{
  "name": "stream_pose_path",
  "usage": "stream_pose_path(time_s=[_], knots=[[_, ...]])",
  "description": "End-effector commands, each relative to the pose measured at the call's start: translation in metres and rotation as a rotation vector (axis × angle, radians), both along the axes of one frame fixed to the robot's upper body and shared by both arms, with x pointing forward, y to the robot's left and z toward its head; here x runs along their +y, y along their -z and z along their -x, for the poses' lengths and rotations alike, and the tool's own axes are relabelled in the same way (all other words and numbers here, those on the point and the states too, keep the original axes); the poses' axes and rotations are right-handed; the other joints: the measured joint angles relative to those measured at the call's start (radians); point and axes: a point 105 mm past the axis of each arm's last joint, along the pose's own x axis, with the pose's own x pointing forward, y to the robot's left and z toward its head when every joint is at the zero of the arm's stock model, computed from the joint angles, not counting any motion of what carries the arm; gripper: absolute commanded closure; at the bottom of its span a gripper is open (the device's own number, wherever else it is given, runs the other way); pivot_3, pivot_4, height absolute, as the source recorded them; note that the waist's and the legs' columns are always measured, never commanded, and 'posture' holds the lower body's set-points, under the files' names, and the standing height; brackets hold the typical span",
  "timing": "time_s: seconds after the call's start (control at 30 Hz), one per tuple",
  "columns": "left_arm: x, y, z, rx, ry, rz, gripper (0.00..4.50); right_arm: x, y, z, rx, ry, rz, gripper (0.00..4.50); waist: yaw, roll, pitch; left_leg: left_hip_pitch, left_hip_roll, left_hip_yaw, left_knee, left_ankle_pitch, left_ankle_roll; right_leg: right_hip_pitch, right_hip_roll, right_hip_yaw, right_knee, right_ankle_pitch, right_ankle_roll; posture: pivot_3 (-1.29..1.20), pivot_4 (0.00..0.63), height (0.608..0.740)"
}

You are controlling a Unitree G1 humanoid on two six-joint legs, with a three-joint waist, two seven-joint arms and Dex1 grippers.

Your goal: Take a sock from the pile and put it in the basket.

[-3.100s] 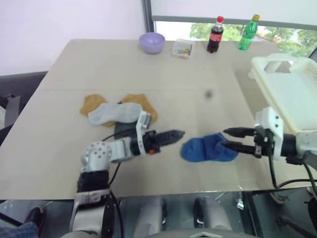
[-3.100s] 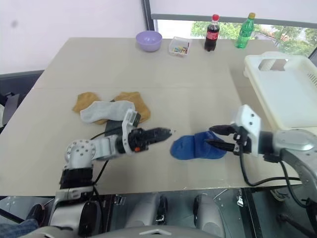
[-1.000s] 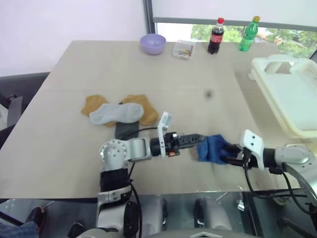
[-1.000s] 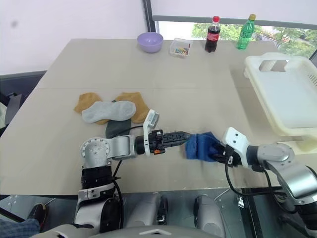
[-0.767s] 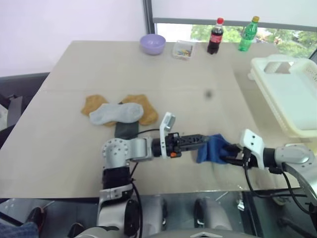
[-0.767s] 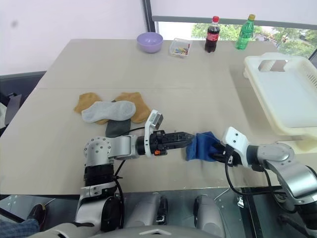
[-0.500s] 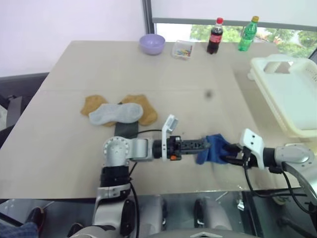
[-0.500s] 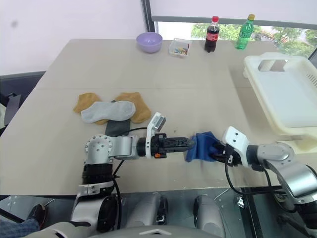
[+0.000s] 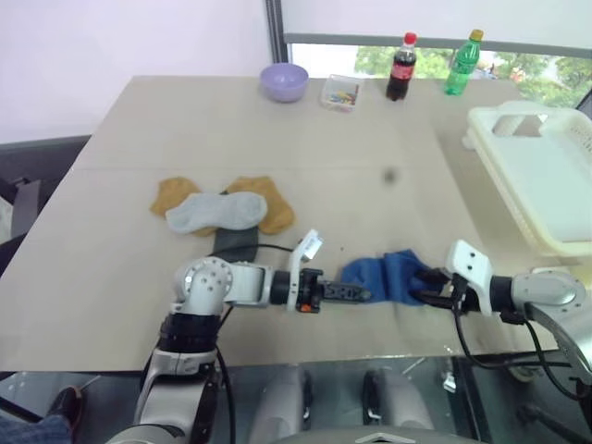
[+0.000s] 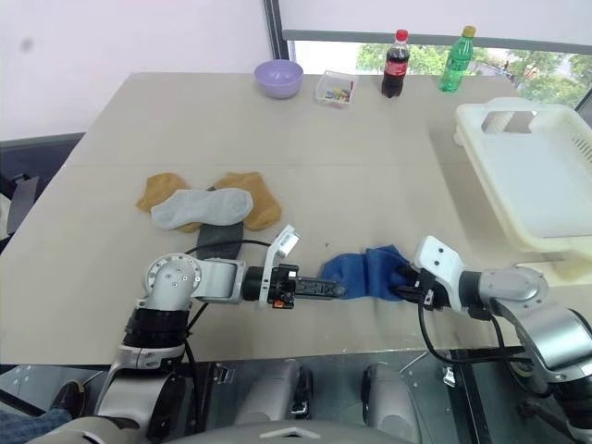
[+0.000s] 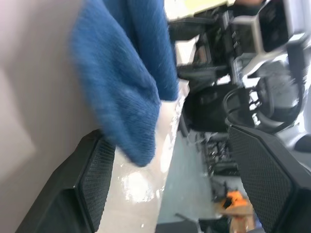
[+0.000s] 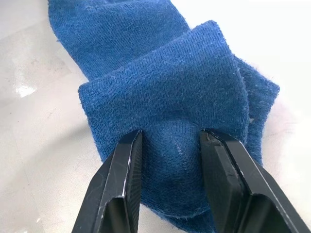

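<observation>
Sock (image 12: 165, 97) between my right gripper's part-open fingers; left gripper (image 11: 165, 189) wide open, empty. I'd close on it, lift clear, then carry right to basket (image 9: 546, 185).

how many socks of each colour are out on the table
mustard-orange socks: 2
light grey sock: 1
dark grey sock: 1
blue sock: 1
total: 5

I'm seeing daylight coming through the window (image 9: 435, 37) behind the beige surface (image 9: 222, 139); a pale wall (image 9: 120, 37) is standing left.
</observation>
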Motion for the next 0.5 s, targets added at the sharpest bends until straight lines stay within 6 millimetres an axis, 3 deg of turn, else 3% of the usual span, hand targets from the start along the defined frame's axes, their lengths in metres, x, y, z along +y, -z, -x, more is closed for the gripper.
stream_pose_path(time_s=[0.03,0.1,0.23,0.5], knots=[[0.001,-0.008,-0.003,-0.041,-0.004,0.04,0.61,0.002,-0.006,-0.002,-0.024,-0.003,-0.004,2.59,0.0,0.0,0.0,0.0,0.0,0.0,0.0,0.0,0.0,0.0,0.0,0.0,0.0,0.0,0.0,0.0,0.15,0.733],[0.001,-0.009,-0.004,-0.044,-0.006,0.052,0.61,0.003,-0.005,-0.002,-0.023,-0.004,-0.006,2.59,0.0,0.0,0.0,0.0,0.0,0.0,0.0,0.0,0.0,0.0,0.0,0.0,0.0,0.0,0.0,0.0,0.15,0.733],[-0.003,-0.01,-0.007,-0.037,-0.018,0.083,1.9,0.004,-0.005,-0.002,-0.022,-0.004,-0.007,2.59,0.0,0.0,0.0,0.0,0.0,0.0,0.0,0.0,0.0,0.0,0.0,0.0,0.0,0.0,0.0,0.0,0.15,0.733],[-0.017,-0.019,-0.011,0.005,-0.017,0.19,1.9,0.002,-0.007,-0.003,-0.026,0.0,-0.001,2.59,0.0,0.0,0.0,0.0,0.0,0.0,0.0,-0.002,0.003,0.0,0.0,0.0,0.0,0.0,0.0,0.0,0.15,0.733]])
